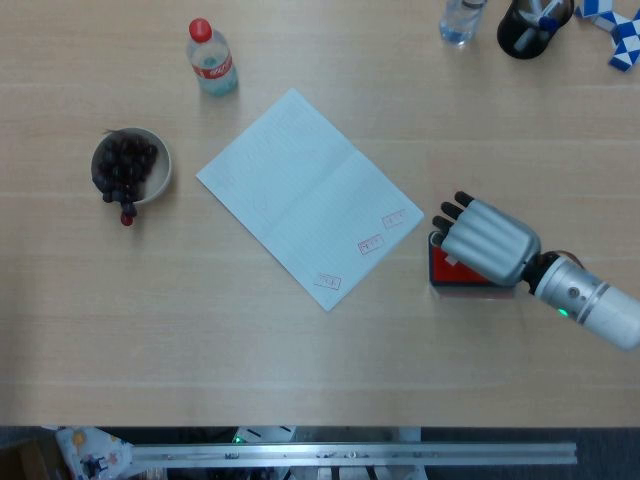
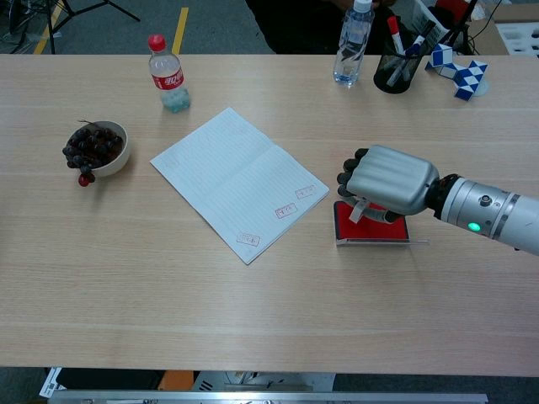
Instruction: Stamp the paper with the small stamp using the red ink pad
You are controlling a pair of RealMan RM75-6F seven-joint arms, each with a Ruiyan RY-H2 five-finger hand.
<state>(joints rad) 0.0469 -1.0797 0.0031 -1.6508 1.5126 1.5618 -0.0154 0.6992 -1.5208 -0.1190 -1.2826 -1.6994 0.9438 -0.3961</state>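
Note:
My right hand [image 1: 485, 243] [image 2: 386, 181] hovers low over the red ink pad [image 1: 442, 270] [image 2: 345, 223], covering most of it. It pinches the small white stamp [image 2: 360, 209], whose tip touches the pad's red surface. The stamp is hidden under the hand in the head view. The white lined paper [image 1: 300, 190] [image 2: 232, 178] lies at an angle left of the pad, with three red stamp marks [image 1: 371, 243] [image 2: 286, 210] along its near right edge. My left hand appears in neither view.
A bowl of dark grapes [image 1: 130, 166] [image 2: 95, 148] sits at the left. A red-capped bottle [image 1: 211, 58] [image 2: 165, 74] stands behind the paper. A clear bottle [image 2: 351, 44], a pen cup [image 2: 398, 69] and a blue-white twist toy [image 2: 457, 73] line the far right.

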